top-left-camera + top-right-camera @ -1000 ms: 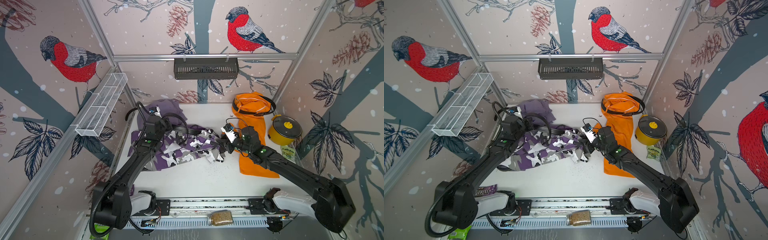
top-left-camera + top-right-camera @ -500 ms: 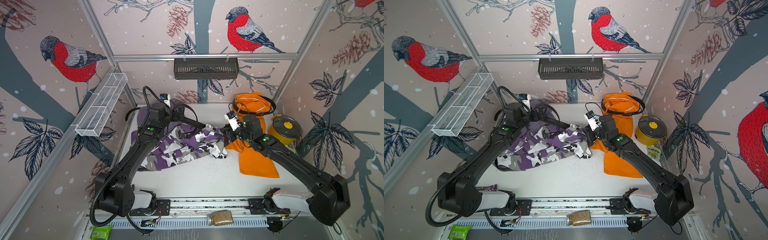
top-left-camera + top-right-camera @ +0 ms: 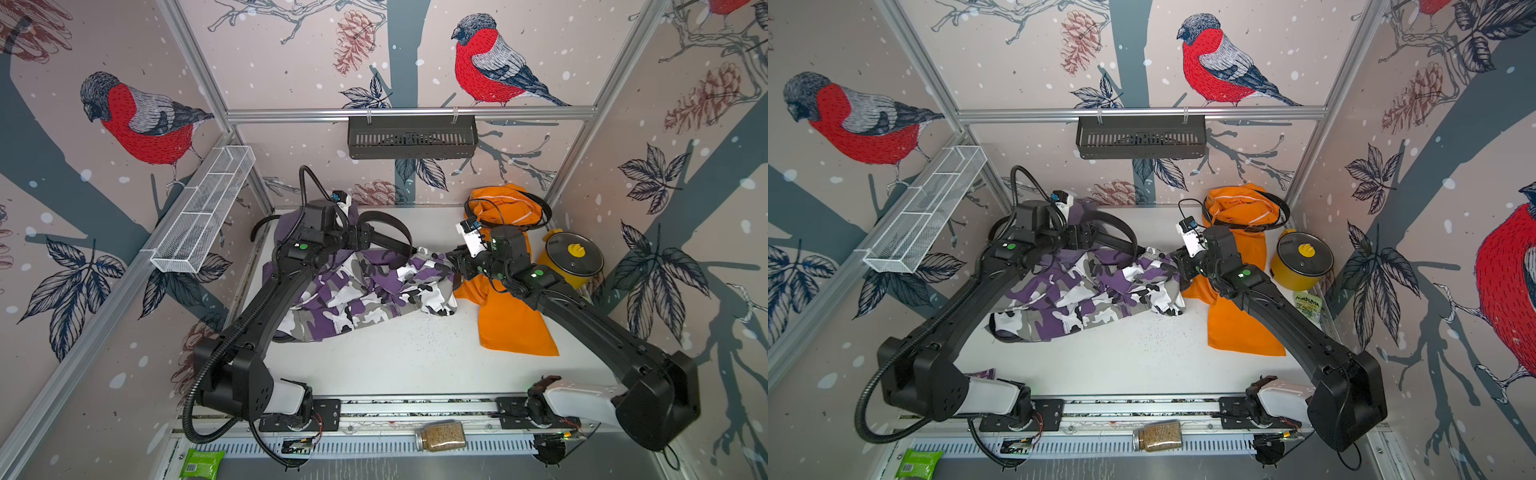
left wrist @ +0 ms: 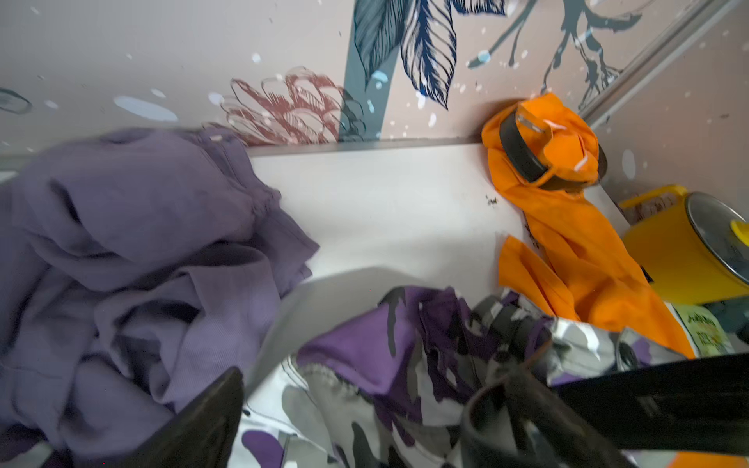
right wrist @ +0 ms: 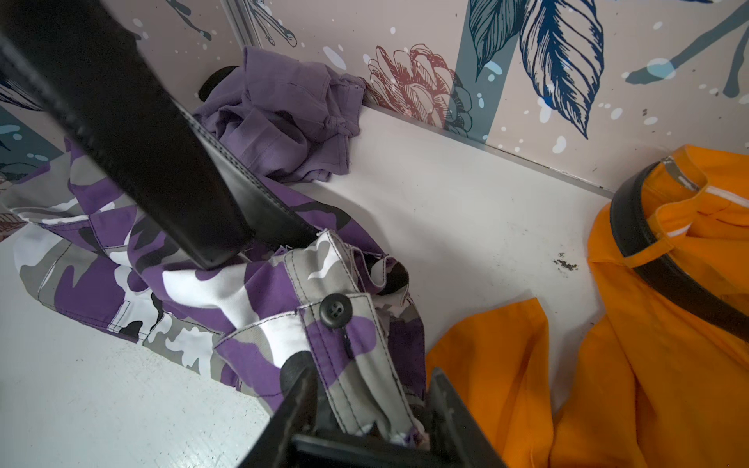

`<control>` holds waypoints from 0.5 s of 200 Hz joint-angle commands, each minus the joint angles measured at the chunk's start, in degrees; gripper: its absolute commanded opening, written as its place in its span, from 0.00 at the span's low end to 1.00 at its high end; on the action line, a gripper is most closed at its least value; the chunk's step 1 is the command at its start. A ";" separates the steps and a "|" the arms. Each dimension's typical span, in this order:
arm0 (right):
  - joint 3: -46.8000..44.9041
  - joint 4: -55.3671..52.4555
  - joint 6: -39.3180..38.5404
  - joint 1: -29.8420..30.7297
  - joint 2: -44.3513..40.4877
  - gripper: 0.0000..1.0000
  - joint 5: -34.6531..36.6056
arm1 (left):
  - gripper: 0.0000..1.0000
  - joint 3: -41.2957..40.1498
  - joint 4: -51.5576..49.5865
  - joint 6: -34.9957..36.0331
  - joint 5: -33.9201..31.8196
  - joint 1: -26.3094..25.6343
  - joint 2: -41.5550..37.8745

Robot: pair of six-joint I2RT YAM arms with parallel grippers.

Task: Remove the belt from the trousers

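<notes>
The camouflage trousers point(image 5: 251, 283) look matt cloth; the belt point(image 5: 247, 194) smooth, faintly glossy.

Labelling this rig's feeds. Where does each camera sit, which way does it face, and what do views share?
Top views: high in front, looking down on the table; left arm and right arm show whole.
Left wrist: faces the back wall over lilac trousers; left gripper open.
Right wrist: faces the back wall; right gripper clamps the camouflage trousers.
Shared: both wrist views show the orange trousers.

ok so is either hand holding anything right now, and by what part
The right hand pinches the purple-white-grey camouflage cloth trousers at the waistband, by the black button. The left hand stands open, with the black belt beside it, seemingly not gripped.
</notes>
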 commanded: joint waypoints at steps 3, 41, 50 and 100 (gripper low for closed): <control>0.67 0.50 0.09 -0.63 -0.01 0.00 1.36 | 0.96 -2.73 -0.52 2.31 3.93 -0.02 -4.20; 1.24 -0.01 0.51 -2.30 2.66 0.00 1.06 | 0.96 -1.13 -12.49 9.08 13.44 -0.23 -0.30; 1.53 -0.12 0.80 -2.78 3.38 0.00 1.18 | 0.96 -2.62 -13.51 9.99 14.74 -0.69 -0.51; 3.35 0.03 0.73 -7.52 7.07 0.00 3.08 | 0.96 -12.96 -14.28 6.14 7.10 -1.26 -2.90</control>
